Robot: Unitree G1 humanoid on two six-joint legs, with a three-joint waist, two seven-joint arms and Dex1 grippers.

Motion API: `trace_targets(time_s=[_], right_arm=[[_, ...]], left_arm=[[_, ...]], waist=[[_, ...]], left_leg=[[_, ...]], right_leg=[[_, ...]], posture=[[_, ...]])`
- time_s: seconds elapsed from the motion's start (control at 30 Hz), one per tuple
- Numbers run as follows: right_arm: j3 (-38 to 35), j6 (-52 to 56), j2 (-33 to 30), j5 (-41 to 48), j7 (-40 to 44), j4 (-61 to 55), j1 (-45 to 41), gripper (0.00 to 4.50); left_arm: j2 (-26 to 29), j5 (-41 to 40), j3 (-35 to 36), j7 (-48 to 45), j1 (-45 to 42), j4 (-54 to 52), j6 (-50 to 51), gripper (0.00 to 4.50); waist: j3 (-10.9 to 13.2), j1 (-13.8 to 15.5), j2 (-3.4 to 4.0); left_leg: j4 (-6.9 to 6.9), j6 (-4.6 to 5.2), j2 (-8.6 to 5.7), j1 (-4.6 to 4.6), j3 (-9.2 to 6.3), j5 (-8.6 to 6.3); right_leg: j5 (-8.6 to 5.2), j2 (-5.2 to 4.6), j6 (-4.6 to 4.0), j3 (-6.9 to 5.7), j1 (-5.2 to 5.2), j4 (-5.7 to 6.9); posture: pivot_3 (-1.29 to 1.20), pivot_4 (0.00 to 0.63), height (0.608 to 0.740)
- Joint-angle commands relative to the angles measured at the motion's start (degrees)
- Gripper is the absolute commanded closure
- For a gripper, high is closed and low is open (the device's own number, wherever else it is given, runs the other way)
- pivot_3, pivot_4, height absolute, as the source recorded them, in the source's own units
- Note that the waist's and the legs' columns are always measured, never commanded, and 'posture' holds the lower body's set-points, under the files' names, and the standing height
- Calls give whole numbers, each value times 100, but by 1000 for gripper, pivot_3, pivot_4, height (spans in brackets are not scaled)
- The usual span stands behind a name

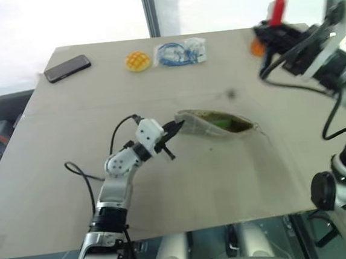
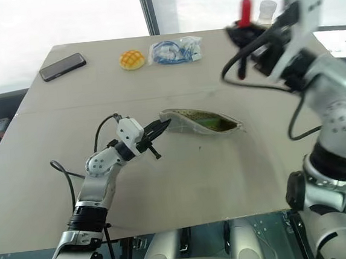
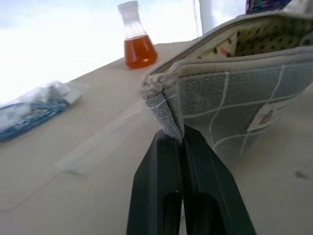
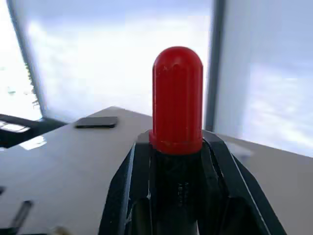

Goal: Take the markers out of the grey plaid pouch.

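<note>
Nearest to us, our left gripper (image 1: 172, 129) is clamped fully closed on the end corner of the grey plaid pouch (image 1: 218, 124), anchoring it on the table (image 1: 226, 179) so its mouth stays agape. Our right gripper (image 2: 244, 31), raised well above the pouch, is closed narrowly on the red-capped marker (image 4: 177, 105), now clear of it. A green marker (image 1: 224, 124) lies inside the pouch. Our left wrist view adds the dotted lining (image 3: 264, 39) and an orange flask (image 3: 137, 36).
</note>
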Motion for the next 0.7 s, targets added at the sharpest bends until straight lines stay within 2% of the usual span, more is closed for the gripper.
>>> trace_targets(time_s=[0.03,0.1,0.17,0.27,0.4,0.47,0.5,0.57,0.6,0.7], right_arm=[[594,-244,-748,-734,-150,1052,299,4043],[1181,-740,-1102,-1214,-63,1862,458,4043],[1718,-1352,-1195,-1688,15,2891,481,4043],[2230,-2129,-1032,-2162,-1,4210,273,4043],[2640,-2709,-799,-2521,216,5401,-46,4043],[2838,-2899,-774,-2699,392,5723,-126,3035],[2938,-2991,-768,-2777,503,5808,-128,2713],[3002,-2990,-723,-2785,678,5798,-78,1708],[2998,-2979,-718,-2803,696,5697,-1,1354],[2748,-2836,-800,-2672,701,4819,347,1354]], left_arm=[[231,488,125,457,-45,254,-616,4500],[345,577,144,565,-85,381,-850,4500],[441,582,151,587,-126,496,-1007,4500],[518,563,136,589,-152,618,-1159,4500],[562,532,132,608,-140,836,-1378,4500],[555,519,129,630,-111,919,-1467,4500],[549,515,125,636,-89,951,-1515,4500],[539,493,122,631,-56,1024,-1600,4500],[536,465,126,613,-51,1084,-1662,4500],[492,302,178,569,-53,1230,-1770,4500]], waist=[[0,-9,0],[1,-36,5],[2,-71,9],[2,-109,10],[0,-163,6],[-1,-159,5],[-1,-158,5],[-1,-155,9],[-3,-157,6],[-4,-159,7]], left_leg=[[0,0,-1,1,5,0],[-4,1,0,1,11,0],[-8,1,3,2,21,1],[-8,1,7,2,52,1],[-8,1,6,1,64,1],[-4,1,6,3,66,1],[-4,2,6,3,66,1],[-4,2,7,2,64,1],[-5,2,7,3,66,1],[-6,2,12,6,66,1]], right_leg=[[1,0,0,4,-2,1],[2,2,1,10,-6,2],[2,7,2,20,-16,7],[1,11,3,18,-17,8],[2,10,5,31,-19,7],[3,9,6,31,-16,5],[2,8,6,31,-16,6],[2,8,6,30,-17,6],[3,8,6,32,-17,8],[3,11,5,31,-17,10]], posture=[[0,150,740],[0,150,740],[0,150,740],[0,150,740],[0,150,740],[0,150,740],[0,150,740],[0,150,740],[0,150,740],[0,150,740]])
